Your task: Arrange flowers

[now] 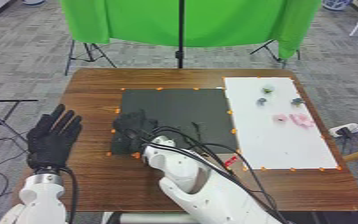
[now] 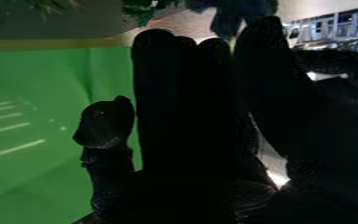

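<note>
Left hand: the left hand [image 1: 55, 135] was over the table's [image 1: 91, 95] left side, its fingers straight and slightly apart, nothing in them.
Right hand: the right hand [image 1: 134, 124] was over the left part of the black sheet [image 1: 171, 104], fingers straight and close together, thumb apart from them.
Flowers: pink flowers [image 1: 302, 120] lay on the white sheet [image 1: 269, 145], right of the black one (smaller bluish pieces [image 1: 262, 101] lay farther back).
Leaves: dark green leaves [image 2: 144, 11] showed near the fingertips in the right wrist view.
Backdrop: green cloth [image 1: 189, 30] hung beyond the table.
</note>
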Tool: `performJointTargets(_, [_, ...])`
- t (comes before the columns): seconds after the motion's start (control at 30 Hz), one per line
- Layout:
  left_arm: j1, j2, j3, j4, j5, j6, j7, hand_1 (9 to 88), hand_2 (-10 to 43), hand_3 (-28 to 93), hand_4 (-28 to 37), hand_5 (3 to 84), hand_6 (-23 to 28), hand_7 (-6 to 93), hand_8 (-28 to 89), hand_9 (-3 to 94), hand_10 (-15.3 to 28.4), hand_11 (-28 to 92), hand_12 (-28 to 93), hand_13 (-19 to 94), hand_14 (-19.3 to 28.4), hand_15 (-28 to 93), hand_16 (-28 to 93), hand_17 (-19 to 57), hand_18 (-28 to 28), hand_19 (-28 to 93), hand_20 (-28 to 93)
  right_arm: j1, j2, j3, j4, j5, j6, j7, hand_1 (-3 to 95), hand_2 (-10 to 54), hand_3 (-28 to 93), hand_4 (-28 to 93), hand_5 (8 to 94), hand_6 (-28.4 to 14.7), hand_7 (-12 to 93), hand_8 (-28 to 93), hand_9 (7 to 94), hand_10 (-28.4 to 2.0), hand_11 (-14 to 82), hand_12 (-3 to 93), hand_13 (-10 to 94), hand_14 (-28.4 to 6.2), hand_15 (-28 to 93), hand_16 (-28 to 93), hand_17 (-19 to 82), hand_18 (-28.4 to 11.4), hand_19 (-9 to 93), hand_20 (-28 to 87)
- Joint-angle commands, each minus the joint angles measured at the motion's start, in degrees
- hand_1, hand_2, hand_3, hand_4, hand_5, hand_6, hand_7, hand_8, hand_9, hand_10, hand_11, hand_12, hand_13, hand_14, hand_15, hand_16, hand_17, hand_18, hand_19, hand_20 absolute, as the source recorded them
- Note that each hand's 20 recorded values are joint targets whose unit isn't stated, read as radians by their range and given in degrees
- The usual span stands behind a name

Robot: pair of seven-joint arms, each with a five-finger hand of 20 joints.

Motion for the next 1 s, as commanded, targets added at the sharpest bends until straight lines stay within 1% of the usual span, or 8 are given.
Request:
performJointTargets(0.03, [2.15,-2.02,-0.45,-0.21,0.70,-0.54,-0.96,34.9,2.0,79,-28.3,36.3,12.0,15.7,-12,25.5,20.4,25,4,13,21.6,41,-16,-14.7,13.6,32,6,-2.39,2.34,2.33,-5.40,5.17,-1.98,3.72,56.0,-9.5,65,-28,51.7,-2.5,33,-23,57.3,-13.1,25.4,13.9,56,-8.9,61,28,31,-23.6,91,53])
performJointTargets(0.2, [2.76,-3.31,-0.78,-0.20,0.82,-1.26,-1.32,33.9,2.7,77,-28.3,36.0,11.7,11.4,-10,25.6,19.2,19,6,15,19.5,33,-12,-12.8,13.4,31,6,-5.60,6.28,10.45,-14.72,16.99,-6.77,12.99,58.5,-9.5,63,-28,49.3,-4.8,23,-18,53.8,-14.7,24.9,13.4,53,-11.3,66,26,31,-24.3,92,55])
performJointTargets(0.23, [3.61,-3.51,-1.07,-0.66,0.83,-1.52,-1.47,33.4,3.0,76,-28.3,35.8,11.6,10.6,-10,25.7,19.0,18,6,15,19.0,31,-11,-12.5,13.4,31,6,-6.75,7.44,12.79,-16.47,19.23,-6.93,15.01,58.9,-9.5,64,-28,48.5,-5.0,20,-16,53.2,-15.2,24.5,13.7,51,-12.4,68,26,31,-24.4,93,57])
performJointTargets(0.43, [3.90,-3.88,-1.04,-0.98,0.50,-2.11,-0.51,30.1,5.7,76,-28.3,35.4,10.7,7.9,-9,26.5,17.1,14,8,18,16.7,25,-7,-10.3,12.8,28,7,-11.50,18.60,26.24,-20.58,20.97,-2.03,21.26,49.3,-9.5,81,-28,47.6,-5.4,17,-14,51.8,-17.5,21.6,14.6,47,-15.6,70,18,31,-24.9,93,58])
performJointTargets(0.57, [4.24,-3.88,-1.64,-0.91,0.60,-2.17,-0.24,29.3,6.4,75,-28.3,35.2,10.2,7.8,-9,27.1,16.4,14,8,19,16.0,23,-6,-9.6,12.7,27,7,-17.18,25.90,39.16,-22.79,21.44,-7.18,15.85,46.7,-9.5,85,-28,48.1,-4.6,17,-14,46.8,-16.9,15.8,13.8,38,-16.5,58,12,25,-24.3,87,53])
performJointTargets(0.67, [4.85,-3.84,-2.11,-1.01,-0.15,-1.41,0.92,28.7,7.0,76,-28.3,35.3,9.9,8.0,-9,27.6,16.0,14,8,19,15.9,23,-5,-9.5,12.7,27,7,-19.90,29.30,44.78,-22.94,20.87,-7.93,15.19,45.9,-9.5,87,-28,47.9,-2.6,18,-15,43.2,-14.9,12.4,13.4,29,-17.2,40,11,18,-22.8,78,49])
performJointTargets(0.83, [4.58,-4.03,-2.04,-0.83,0.04,-2.04,0.40,27.9,7.6,76,-28.3,35.5,9.7,8.4,-9,28.1,15.8,14,8,20,15.6,22,-5,-9.3,12.7,27,8,-23.48,31.30,51.43,-23.80,23.70,-12.67,16.84,44.8,-9.5,87,-28,47.6,-2.1,18,-15,42.3,-14.7,11.3,14.0,29,-17.2,34,15,17,-22.4,76,48])
performJointTargets(1.0, [4.39,-4.71,-1.46,-0.63,0.01,-2.29,-0.13,27.8,7.7,76,-28.3,35.8,9.7,8.4,-9,28.3,15.7,14,8,20,15.6,22,-5,-9.1,12.6,27,8,-24.74,31.68,52.46,-22.75,23.61,-12.81,15.43,42.4,-9.5,85,-28,47.2,-2.7,17,-14,42.4,-15.0,11.2,14.2,31,-16.5,33,15,17,-22.2,74,46])
